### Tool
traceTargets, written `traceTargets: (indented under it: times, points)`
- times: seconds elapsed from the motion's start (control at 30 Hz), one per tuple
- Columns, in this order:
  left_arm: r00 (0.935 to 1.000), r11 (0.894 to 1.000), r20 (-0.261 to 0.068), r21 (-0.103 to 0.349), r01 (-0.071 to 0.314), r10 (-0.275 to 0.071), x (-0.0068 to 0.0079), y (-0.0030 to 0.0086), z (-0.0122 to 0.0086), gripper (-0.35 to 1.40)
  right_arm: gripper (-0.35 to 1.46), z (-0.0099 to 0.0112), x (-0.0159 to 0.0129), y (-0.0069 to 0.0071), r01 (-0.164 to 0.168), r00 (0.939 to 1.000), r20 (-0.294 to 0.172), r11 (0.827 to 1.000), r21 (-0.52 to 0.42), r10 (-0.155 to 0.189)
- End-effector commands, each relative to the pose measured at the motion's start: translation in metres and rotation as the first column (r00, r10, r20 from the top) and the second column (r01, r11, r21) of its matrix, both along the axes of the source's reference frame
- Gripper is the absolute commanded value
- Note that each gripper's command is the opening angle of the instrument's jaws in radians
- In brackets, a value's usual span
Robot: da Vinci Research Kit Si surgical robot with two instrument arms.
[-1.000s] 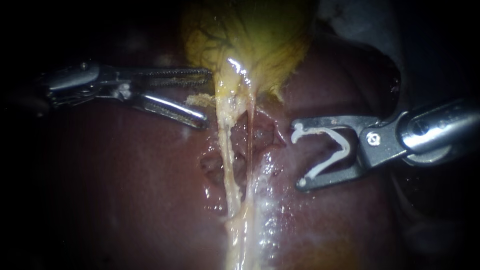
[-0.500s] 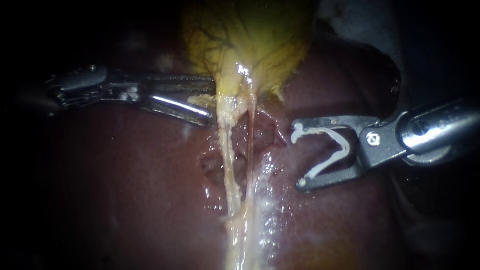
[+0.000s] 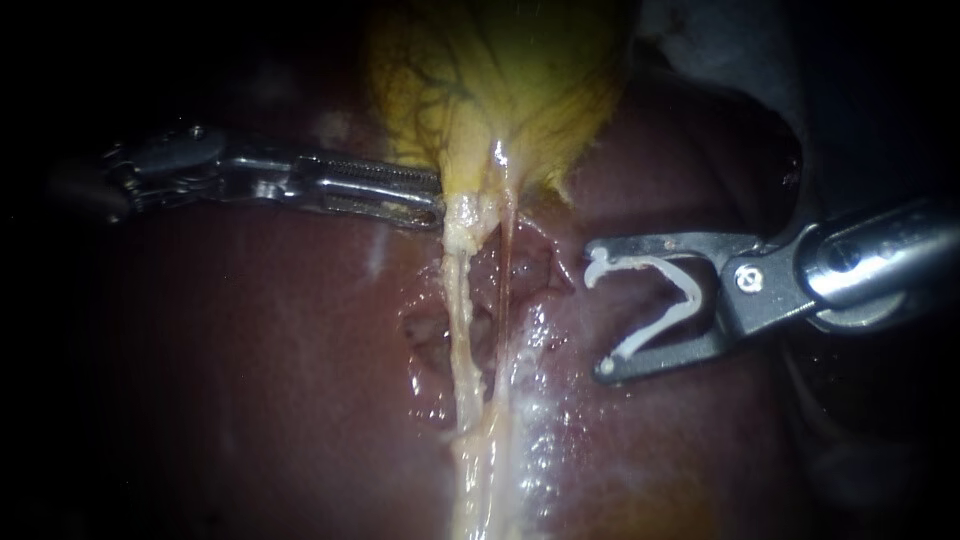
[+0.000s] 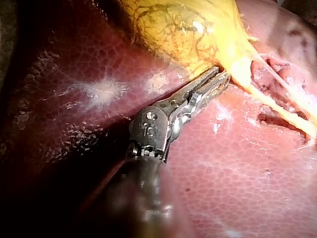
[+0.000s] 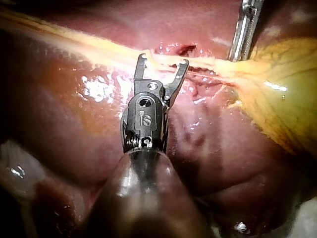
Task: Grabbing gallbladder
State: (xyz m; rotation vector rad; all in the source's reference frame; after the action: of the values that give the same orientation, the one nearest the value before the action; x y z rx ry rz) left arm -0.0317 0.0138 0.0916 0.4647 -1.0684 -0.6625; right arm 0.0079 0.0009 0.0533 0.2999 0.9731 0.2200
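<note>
liver (image 3: 250, 380): no text
gallbladder (image 3: 500, 90): no text
clip (image 3: 692, 300): no text
left instrument (image 4: 221, 75): small stamped mark on joint block, reads "IS"
right instrument (image 5: 163, 60): same kind of mark, same spot, also reads "IS"

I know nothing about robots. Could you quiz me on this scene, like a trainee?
1. True or false: the right instrument holds a white clip between its jaws.
2. What do the left instrument's jaws pinch? A the clip; B the gallbladder; C the right instrument.
3. Fill in: the dark red organ under both instruments is the ____.
Key: 1 true; 2 B; 3 liver.
</note>
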Motion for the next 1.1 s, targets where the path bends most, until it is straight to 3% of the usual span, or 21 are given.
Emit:
traceTargets:
  times: [0.03, 0.33, 0.57, 0.77, 1.1]
  points:
    - [1.0000, 1.000, -0.003, 0.006, 0.000, 0.000, 0.0000, -0.0001, -0.0003, -0.30, 0.57, 0.0000, 0.0000, 0.0000, 0.000, 1.0000, 0.000, 1.000, 0.000, 0.000]
    - [0.9999, 0.999, -0.014, 0.033, 0.000, 0.000, -0.0005, -0.0005, -0.0034, -0.35, 0.57, 0.0000, -0.0001, 0.0000, 0.000, 1.0000, 0.000, 1.000, 0.000, 0.000]
    - [1.0000, 0.999, -0.007, 0.055, -0.003, 0.003, -0.0001, 0.0009, -0.0071, -0.35, 0.57, 0.0000, -0.0001, 0.0000, 0.000, 1.0000, 0.000, 1.000, 0.000, 0.000]
    - [0.9994, 0.997, -0.023, 0.066, 0.028, -0.026, 0.0021, 0.0025, -0.0110, -0.35, 0.57, 0.0000, -0.0001, 0.0000, 0.000, 1.0000, 0.000, 1.000, 0.000, 0.000]
    - [0.9976, 0.998, -0.021, 0.023, 0.066, -0.065, 0.0062, 0.0049, -0.0164, -0.35, 0.57, 0.0000, -0.0001, 0.0000, 0.000, 1.0000, 0.000, 1.000, 0.000, 0.000]
